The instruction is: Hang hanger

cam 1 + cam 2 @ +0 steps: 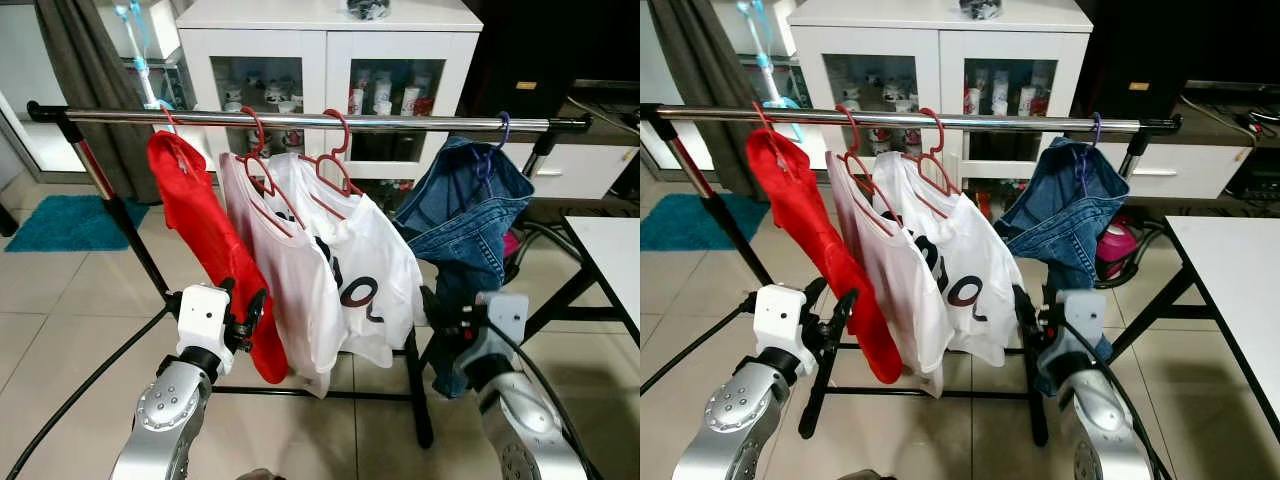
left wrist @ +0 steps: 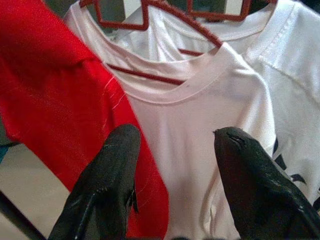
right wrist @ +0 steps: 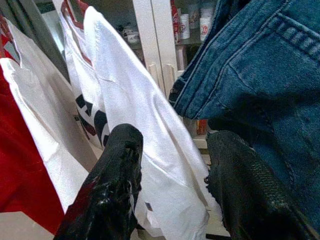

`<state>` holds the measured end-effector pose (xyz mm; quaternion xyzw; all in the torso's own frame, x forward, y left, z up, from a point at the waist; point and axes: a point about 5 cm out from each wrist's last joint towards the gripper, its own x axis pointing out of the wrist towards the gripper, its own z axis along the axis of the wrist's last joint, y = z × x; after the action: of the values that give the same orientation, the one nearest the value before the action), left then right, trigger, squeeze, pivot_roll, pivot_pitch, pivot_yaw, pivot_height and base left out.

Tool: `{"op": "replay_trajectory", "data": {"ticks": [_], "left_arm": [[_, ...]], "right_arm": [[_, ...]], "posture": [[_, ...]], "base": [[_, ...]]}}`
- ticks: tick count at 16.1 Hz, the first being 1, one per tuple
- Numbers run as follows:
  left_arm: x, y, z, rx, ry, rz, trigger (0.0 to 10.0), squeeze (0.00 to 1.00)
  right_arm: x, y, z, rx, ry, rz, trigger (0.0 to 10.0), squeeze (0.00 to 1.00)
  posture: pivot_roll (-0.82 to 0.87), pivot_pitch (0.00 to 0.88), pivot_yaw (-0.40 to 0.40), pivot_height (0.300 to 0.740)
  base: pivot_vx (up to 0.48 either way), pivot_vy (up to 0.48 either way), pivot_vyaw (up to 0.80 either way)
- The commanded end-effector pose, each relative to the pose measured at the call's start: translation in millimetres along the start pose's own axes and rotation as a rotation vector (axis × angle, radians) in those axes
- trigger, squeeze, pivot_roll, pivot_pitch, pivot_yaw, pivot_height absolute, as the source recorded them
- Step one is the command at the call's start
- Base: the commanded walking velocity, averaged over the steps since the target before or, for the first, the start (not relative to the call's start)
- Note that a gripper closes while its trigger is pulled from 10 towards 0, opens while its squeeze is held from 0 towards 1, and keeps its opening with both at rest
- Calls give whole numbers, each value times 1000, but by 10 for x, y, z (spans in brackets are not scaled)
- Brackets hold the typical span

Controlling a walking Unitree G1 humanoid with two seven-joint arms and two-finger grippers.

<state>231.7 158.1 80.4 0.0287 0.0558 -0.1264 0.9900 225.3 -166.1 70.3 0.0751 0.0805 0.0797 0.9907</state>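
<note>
Red hangers (image 1: 335,165) above both empty end effectors.

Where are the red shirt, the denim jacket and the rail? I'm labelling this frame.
red shirt (image 1: 205,232), left eye view, middle of the cloth.
denim jacket (image 1: 470,205), left eye view, upper front panel.
rail (image 1: 400,122), left eye view, bare stretch of bar.

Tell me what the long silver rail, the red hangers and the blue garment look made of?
Silver rail: likely polished metal, with mirror-like glints. Red hangers: probably plastic, thin and evenly coloured. Blue garment: denim, by its visible seams and woven texture.
</note>
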Motion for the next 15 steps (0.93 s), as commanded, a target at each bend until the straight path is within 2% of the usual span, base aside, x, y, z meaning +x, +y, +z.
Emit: {"op": "replay_trajectory", "data": {"ticks": [1,15], "left_arm": [[6,3,11,10,-8,-7,10000,0],[11,-4,12,18,-16,-14,10000,0]], "right_arm": [[15,21,29,4,-18,12,10000,0],[19,28,24,7,-20,12,10000,0]], "posture": [[-58,0,31,740],[-57,0,32,740]], "base": [[0,0,0],[0,0,0]]}}
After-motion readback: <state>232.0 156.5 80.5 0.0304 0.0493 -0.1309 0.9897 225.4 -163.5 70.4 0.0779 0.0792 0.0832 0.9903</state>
